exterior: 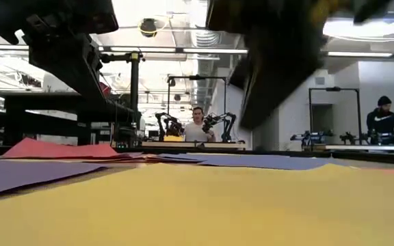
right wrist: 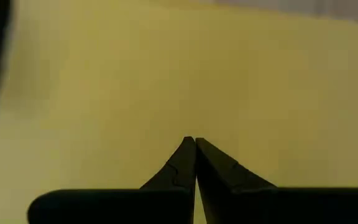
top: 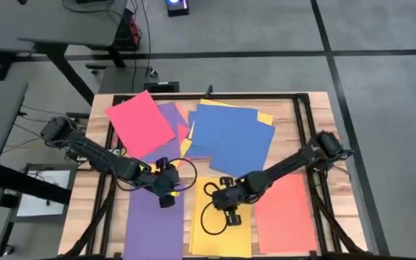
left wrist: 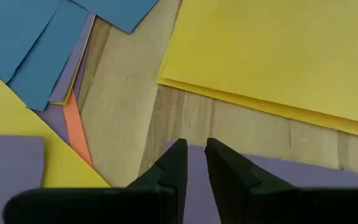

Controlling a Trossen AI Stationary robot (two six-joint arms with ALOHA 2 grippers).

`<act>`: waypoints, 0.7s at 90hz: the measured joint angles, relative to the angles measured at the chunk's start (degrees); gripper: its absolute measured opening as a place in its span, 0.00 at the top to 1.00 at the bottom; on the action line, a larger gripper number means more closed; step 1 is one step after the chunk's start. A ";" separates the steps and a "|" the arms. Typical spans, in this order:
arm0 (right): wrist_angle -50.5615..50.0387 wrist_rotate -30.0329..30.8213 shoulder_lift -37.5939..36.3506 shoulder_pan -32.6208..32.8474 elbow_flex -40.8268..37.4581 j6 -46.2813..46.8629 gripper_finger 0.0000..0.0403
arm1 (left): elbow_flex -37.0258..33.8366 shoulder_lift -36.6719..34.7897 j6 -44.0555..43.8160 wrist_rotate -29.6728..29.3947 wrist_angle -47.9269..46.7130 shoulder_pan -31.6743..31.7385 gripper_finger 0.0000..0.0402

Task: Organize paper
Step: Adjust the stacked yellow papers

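Loose coloured paper lies overlapped at the table's far middle, with a red sheet [top: 139, 119] and blue sheets [top: 230, 133] on top. Three piles lie flat along the near edge: purple [top: 152, 227], yellow [top: 219, 235] and red [top: 284, 213]. My left gripper [top: 168, 196] hangs over the purple pile's far right corner [left wrist: 278, 180], its fingers [left wrist: 196, 146] a narrow gap apart with nothing between them. My right gripper [top: 231, 214] is shut over the yellow pile [right wrist: 166, 74]. In the low view it [exterior: 279, 61] hangs above the yellow paper [exterior: 217, 205]. My left gripper points down at the purple pile's far edge [left wrist: 229, 155]. I cannot tell whether its fingertips touch the paper.
A black cable loop [top: 206, 217] from the right arm lies on the yellow pile. Black rails [top: 305, 130] frame the tabletop. Bare wood [left wrist: 135, 112] shows between the loose sheets and the piles. People sit at benches far behind the table [exterior: 197, 126].
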 joint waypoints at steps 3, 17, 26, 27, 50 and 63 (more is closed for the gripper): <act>-1.20 0.09 -0.70 0.21 0.52 0.04 1.00 | 0.00 0.00 0.01 0.00 -0.02 0.00 0.89; -4.01 4.30 -5.57 1.20 1.22 0.23 1.00 | 0.00 0.00 0.40 0.00 0.00 0.04 0.89; -8.63 11.13 -8.14 1.42 1.29 1.79 1.00 | 0.02 -0.02 -0.75 0.09 0.00 0.07 0.89; -9.24 12.00 -8.30 1.41 1.28 2.08 1.00 | 0.02 -0.01 -0.98 0.11 0.01 0.08 0.89; -15.94 25.41 -11.53 0.36 -2.66 6.47 0.98 | 0.04 -0.02 -1.65 3.35 -1.18 5.23 0.81; -12.40 25.55 -13.55 -1.42 -11.13 10.11 0.88 | 0.04 -0.02 1.95 5.46 -3.73 10.73 0.70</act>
